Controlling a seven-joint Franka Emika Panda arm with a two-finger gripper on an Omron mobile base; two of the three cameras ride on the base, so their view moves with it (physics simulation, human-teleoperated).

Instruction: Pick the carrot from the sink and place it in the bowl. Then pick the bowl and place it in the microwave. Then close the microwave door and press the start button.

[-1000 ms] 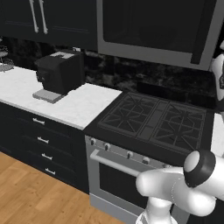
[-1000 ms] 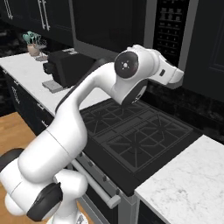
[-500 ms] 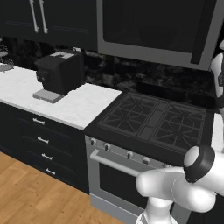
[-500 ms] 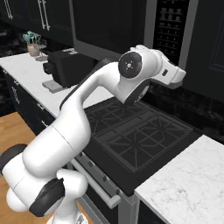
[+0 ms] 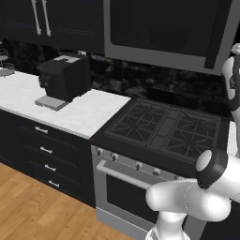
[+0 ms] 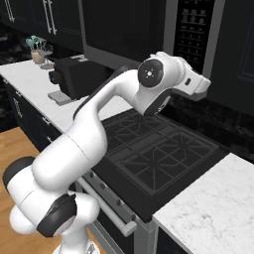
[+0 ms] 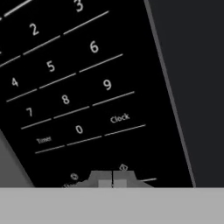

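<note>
Gripper (image 7: 113, 178) is sitting with jaws fully together, fingertips meeting at 6 o'clock in the hand view, nothing between them. Tips are pointing straight at the microwave (image 5: 164, 33) control strip (image 7: 74, 92), close up against the bottom row of symbols below the "Timer", "0" and "Clock" keys; whether they are actually touching the panel cannot be told. Keypad is running tilted in that view, digits climbing toward 11 o'clock.

Microwave door (image 6: 124, 32) is lying shut, its black glass window facing out above the stove (image 5: 164, 129). In the right base view the arm is reaching up from 7 o'clock, the wrist (image 6: 191, 84) pressing toward the keypad column at 1 o'clock. In the left base view the microwave is hanging at 12 o'clock above the burners. A black coffee machine (image 5: 63, 77) is standing on the white counter (image 5: 84, 115) at 9 o'clock.
</note>
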